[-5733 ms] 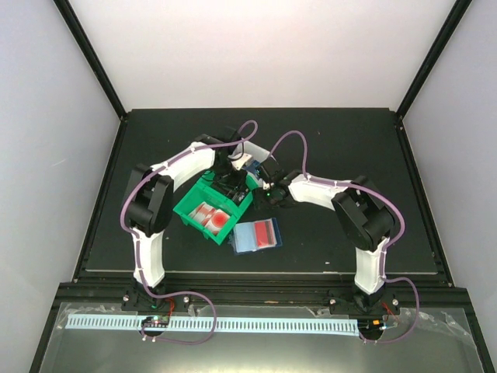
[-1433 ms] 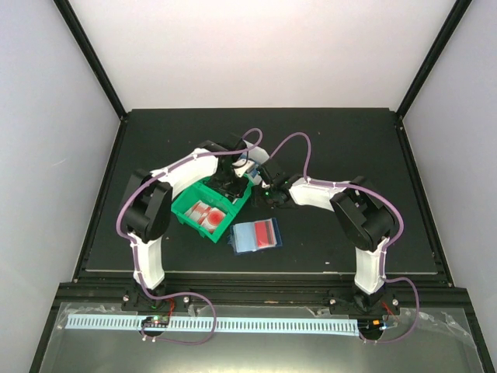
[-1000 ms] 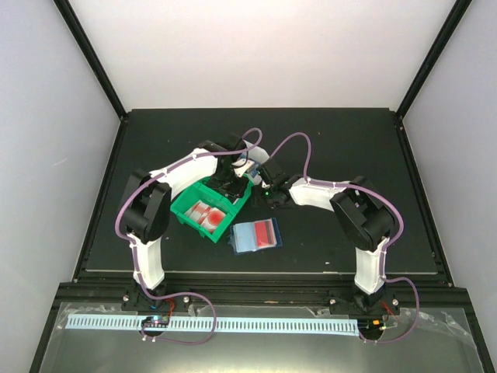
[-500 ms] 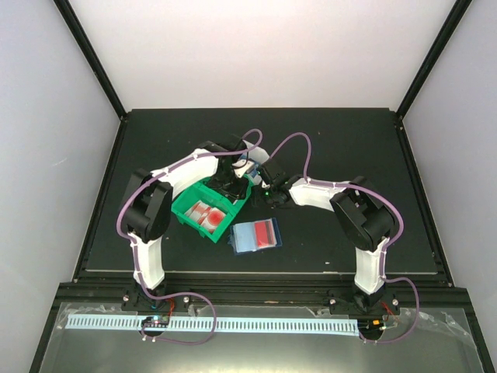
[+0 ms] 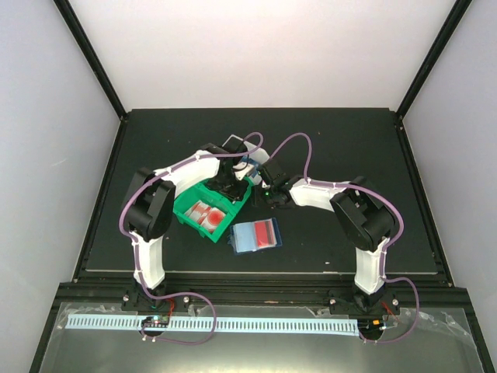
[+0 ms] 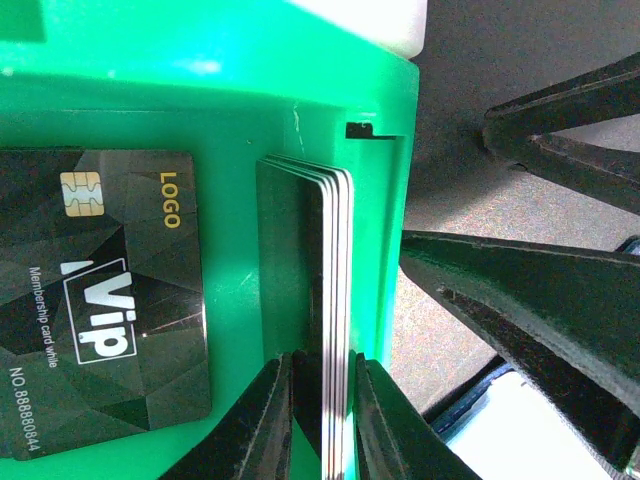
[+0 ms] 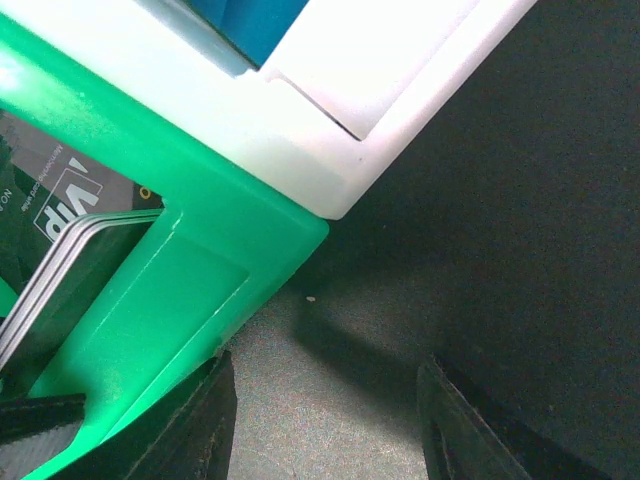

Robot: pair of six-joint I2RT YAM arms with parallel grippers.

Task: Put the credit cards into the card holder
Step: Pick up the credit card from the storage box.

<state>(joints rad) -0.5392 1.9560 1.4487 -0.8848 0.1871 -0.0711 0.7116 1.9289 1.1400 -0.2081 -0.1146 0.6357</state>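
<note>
Black mat (image 5: pixel 349 155) inside a white-walled cell; two arms reach to mid-frame of the top view.

Item 1, black cards (image 6: pixel 333 300): thin stack standing on edge in the green bin (image 6: pixel 385 190), hard against its right wall in the left wrist view. Long axis runs top to bottom of that frame, in line with the fingers. Edges pale and layered, faces glossy black.

Item 2, left pincer (image 6: pixel 325 368): clamped on the lower end of the black cards, one finger on each face.

Item 3, loose black card (image 6: pixel 100 310): flat on the bin floor, left of the stack, chip and gold lettering up.

Item 4, red-and-white cards (image 5: pixel 208 215): flat in the bin's lower-left part, top view.

Item 5, holder (image 5: pixel 248 237): open on the mat, just lower right of the bin, clear sleeves up, a red card in one. Likely destination; the left arm has the load, and a lift along the wall should free the stack.

Item 6, right pincer (image 7: pixel 330 400): jaws apart over bare mat, beside the bin's corner, holding nothing.

Item 7, white bin (image 7: pixel 340 110): touching the green bin, blue cards (image 7: pixel 255 20) inside.
</note>
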